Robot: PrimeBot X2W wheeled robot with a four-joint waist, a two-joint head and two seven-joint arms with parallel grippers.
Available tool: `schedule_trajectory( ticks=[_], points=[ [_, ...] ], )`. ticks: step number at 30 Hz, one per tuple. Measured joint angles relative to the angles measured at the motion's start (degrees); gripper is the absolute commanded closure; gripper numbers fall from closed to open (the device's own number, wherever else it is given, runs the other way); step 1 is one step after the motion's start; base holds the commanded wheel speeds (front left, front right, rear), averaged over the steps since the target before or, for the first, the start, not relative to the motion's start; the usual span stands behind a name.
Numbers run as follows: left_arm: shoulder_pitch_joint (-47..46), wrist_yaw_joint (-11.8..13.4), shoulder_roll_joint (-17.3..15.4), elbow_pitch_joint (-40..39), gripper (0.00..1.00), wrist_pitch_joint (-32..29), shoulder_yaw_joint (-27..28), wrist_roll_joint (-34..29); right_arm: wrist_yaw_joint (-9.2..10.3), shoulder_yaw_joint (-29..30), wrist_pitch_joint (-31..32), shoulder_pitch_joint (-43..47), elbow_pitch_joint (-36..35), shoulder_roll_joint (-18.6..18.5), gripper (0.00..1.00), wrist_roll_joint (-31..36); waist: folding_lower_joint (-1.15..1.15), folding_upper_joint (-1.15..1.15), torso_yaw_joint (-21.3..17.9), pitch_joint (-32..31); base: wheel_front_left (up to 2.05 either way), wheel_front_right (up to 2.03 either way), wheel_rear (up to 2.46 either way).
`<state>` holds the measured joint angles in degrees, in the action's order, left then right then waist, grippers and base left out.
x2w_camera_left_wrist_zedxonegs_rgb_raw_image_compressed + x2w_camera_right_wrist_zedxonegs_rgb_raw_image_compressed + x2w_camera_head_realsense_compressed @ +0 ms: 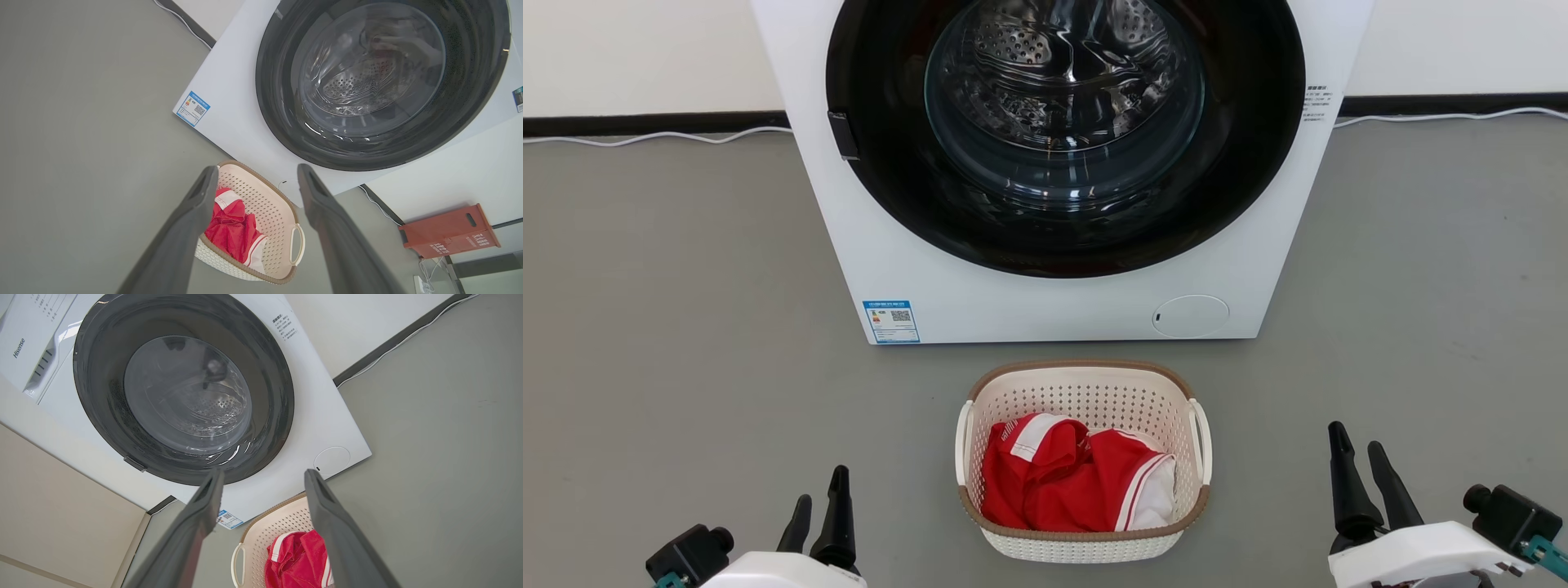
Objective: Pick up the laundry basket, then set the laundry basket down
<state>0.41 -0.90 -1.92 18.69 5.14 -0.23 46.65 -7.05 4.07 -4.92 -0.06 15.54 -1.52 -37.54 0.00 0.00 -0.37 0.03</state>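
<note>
The laundry basket (1086,392), cream-white and perforated with a brown woven-look rim and white side handles, stands on the grey floor just in front of the washer. A red and white garment (1070,478) lies inside it. My left gripper (818,496) hangs open at the lower left, well clear of the basket. At the lower right my right gripper (1357,447) is open too, apart from the basket's right handle. The basket (271,204) lies beyond my left gripper (256,172) in the left wrist view. In the right wrist view the basket (282,526) sits below my right gripper (263,475).
A white front-loading washer (980,286) with its dark round door shut fills the space behind the basket. A white cable (654,137) runs along the wall base. An orange-red box (447,230) stands by the wall to the washer's side. Grey floor lies open on both sides of the basket.
</note>
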Motion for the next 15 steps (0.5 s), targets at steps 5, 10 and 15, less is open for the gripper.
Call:
schedule_trajectory(
  ticks=[5,10,15],
  points=[
    [0.0,0.5,0.0,0.0,0.00,1.0,0.0,-3.4,0.00,0.0,-0.8,0.0,0.0,0.0,0.00,3.8,0.00,0.00,-0.1,0.1,0.00,0.00,0.00],
    [0.0,0.9,0.0,0.0,0.00,1.7,0.0,-6.6,0.00,0.0,-1.7,0.0,0.0,-0.1,0.00,7.6,0.00,0.00,-0.2,0.1,0.00,0.00,0.00],
    [0.0,1.4,-0.1,0.0,0.00,2.7,0.0,-10.6,-0.01,0.0,-2.8,0.0,0.0,-0.2,0.00,12.2,0.00,0.00,-0.3,0.1,0.00,0.00,0.00]
  ],
)
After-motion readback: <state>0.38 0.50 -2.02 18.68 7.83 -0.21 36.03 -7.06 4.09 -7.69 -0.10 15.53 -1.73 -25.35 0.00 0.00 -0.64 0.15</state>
